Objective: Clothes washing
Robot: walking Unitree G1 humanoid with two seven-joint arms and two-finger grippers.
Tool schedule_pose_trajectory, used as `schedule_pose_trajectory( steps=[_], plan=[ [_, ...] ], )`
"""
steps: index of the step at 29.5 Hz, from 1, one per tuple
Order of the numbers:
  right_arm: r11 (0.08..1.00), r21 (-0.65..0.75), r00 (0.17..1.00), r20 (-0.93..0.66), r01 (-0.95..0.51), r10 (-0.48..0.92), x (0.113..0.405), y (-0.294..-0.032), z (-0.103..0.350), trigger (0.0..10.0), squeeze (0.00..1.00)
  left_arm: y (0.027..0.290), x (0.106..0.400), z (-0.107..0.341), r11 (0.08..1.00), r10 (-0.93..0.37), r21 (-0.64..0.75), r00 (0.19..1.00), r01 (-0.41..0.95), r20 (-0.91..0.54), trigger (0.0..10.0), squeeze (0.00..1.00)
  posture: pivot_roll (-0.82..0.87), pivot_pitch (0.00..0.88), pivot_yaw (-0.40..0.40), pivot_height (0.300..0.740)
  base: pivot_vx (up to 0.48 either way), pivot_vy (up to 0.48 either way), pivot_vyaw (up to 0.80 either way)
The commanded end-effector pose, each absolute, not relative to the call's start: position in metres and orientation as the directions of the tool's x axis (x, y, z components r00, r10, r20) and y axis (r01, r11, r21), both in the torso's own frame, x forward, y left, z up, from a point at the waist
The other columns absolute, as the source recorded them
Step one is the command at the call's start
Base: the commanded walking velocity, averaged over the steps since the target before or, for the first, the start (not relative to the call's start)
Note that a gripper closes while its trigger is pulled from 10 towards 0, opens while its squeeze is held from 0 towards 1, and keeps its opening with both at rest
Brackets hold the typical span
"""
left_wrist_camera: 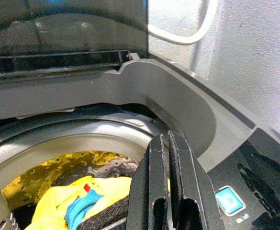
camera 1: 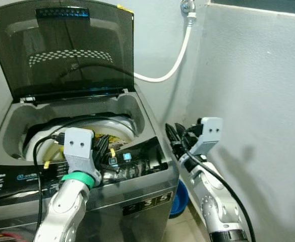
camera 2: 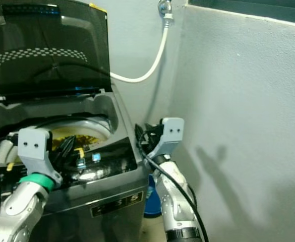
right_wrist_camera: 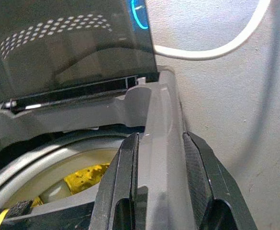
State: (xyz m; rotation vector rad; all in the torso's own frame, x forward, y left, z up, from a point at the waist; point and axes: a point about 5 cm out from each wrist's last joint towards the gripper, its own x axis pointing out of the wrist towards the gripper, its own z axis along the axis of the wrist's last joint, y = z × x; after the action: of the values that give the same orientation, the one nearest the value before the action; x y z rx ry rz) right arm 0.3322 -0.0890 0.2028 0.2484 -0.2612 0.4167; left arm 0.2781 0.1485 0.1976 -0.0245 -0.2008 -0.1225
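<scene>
The grey top-loading washing machine (camera 1: 137, 201) stands with its dark tinted lid (camera 1: 61, 50) raised. Yellow and blue clothes (left_wrist_camera: 82, 201) lie in the drum (left_wrist_camera: 58, 139). My left gripper (camera 1: 103, 148) is over the front control panel at the drum's near rim. Its fingers (left_wrist_camera: 154, 182) are pressed together, shut on nothing. My right gripper (camera 1: 173, 133) is at the machine's right side, level with the top. It is open, and the machine's grey right rim (right_wrist_camera: 159, 120) runs between its fingers (right_wrist_camera: 123, 172). Contact with the rim cannot be told.
A white hose (camera 1: 172, 65) runs from a wall tap (camera 1: 187, 6) to behind the machine. The grey wall (camera 1: 258, 101) is close on the right. A blue basin (camera 1: 180, 199) sits on the floor beside the machine. Lit blue buttons (camera 1: 127, 157) glow on the panel.
</scene>
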Motion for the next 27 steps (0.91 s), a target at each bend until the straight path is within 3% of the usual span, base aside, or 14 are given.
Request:
schedule_pose_trajectory(
  steps=[1, 11, 27],
  plan=[
    [0.878, 0.181, 0.876, 0.297, -0.443, 0.380, 0.3312, -0.0851, 0.2039, 10.0, 0.00, 0.1533, 0.2749, 0.1994, 0.995, -0.090, -0.009, 0.971, 0.095, 0.222, 10.0, 0.00, 0.04, 0.003, -0.034, 0.740, 0.000, 0.000, 0.00],
    [0.867, 0.177, 0.868, 0.281, -0.466, 0.409, 0.3305, -0.0805, 0.2052, 10.0, 0.00, 0.1506, 0.2746, 0.2011, 0.996, -0.083, -0.015, 0.968, 0.090, 0.236, 10.0, 0.00, 0.03, 0.008, -0.036, 0.740, 0.000, 0.000, 0.00],
    [0.869, 0.161, 0.867, 0.274, -0.469, 0.417, 0.3273, -0.0828, 0.2042, 10.0, 0.00, 0.1509, 0.2725, 0.2029, 0.996, -0.067, -0.042, 0.964, 0.080, 0.256, 10.0, 0.00, 0.02, 0.008, -0.029, 0.740, 0.000, -0.461, 0.00]
  ],
)
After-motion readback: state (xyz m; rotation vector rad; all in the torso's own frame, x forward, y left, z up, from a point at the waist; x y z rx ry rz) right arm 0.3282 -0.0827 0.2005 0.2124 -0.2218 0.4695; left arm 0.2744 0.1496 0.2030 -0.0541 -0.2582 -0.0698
